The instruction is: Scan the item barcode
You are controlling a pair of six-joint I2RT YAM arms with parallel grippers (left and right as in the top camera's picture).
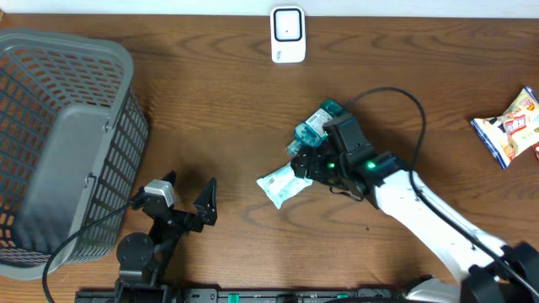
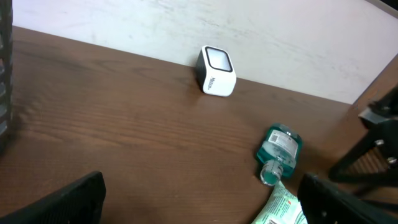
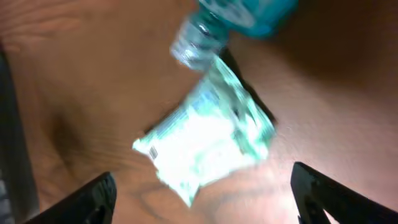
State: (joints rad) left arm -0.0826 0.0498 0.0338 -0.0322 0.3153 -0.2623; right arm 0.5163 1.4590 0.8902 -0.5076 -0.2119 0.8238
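The basket (image 1: pixel 126 126) at the left edge of the desk (image 1: pixel 210 101) is cut off. The right tool (image 3: pixel 204 174), released, hangs over the packet (image 1: pixel 282 185) mid-desk, partly hiding the bottle (image 1: pixel 316 126) touching it. The left tool (image 1: pixel 189 189) is released too. The scanner (image 1: pixel 287 34) stands at the far edge.

Looks like a mock shop checkout on a lab bench: wood-grain table (image 1: pixel 210 101), small white barcode scanner (image 1: pixel 287 34) at the far edge by a pale wall (image 2: pixel 280 43), grey plastic shopping basket (image 1: pixel 50 71) at left, snack packet (image 1: pixel 512 126) at right.
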